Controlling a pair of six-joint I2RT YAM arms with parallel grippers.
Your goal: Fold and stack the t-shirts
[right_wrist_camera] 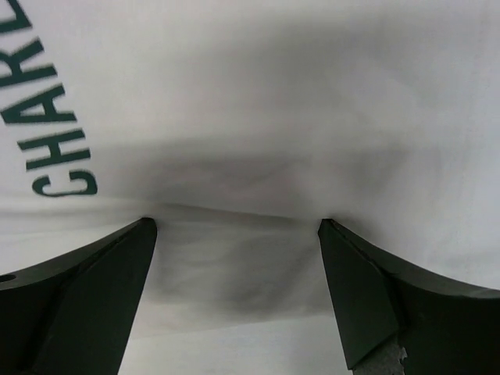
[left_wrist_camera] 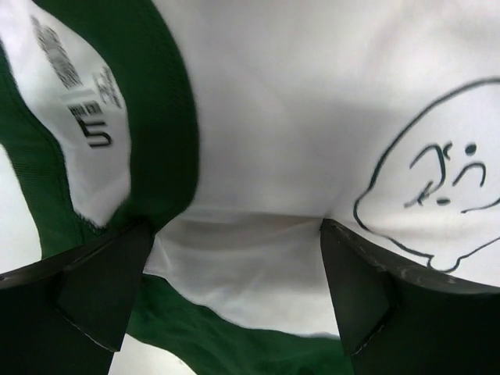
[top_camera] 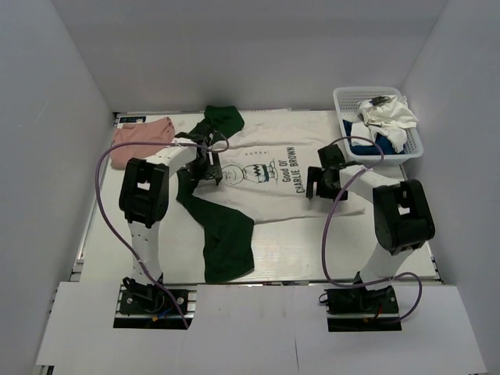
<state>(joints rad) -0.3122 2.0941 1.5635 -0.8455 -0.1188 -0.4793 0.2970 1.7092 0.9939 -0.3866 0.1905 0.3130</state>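
A white t-shirt with dark green sleeves and a Charlie Brown print (top_camera: 269, 195) lies spread flat across the table. My left gripper (top_camera: 211, 168) is open, its tips pressed down on the cloth beside the green collar (left_wrist_camera: 160, 117), near the drawn face (left_wrist_camera: 437, 187). My right gripper (top_camera: 319, 184) is open too, at the shirt's hem on the right. In the left wrist view white cloth (left_wrist_camera: 250, 258) bunches between the spread fingers (left_wrist_camera: 101, 289). The right wrist view shows the hem (right_wrist_camera: 234, 266) between the wide fingers (right_wrist_camera: 367, 297), with the green lettering (right_wrist_camera: 55, 133) at left.
A salmon-pink t-shirt (top_camera: 141, 134) lies folded at the back left. A white lattice basket (top_camera: 341, 101) at the back right holds a white t-shirt (top_camera: 387, 117) on a blue one (top_camera: 363, 144). One green sleeve (top_camera: 226, 238) reaches toward the near edge.
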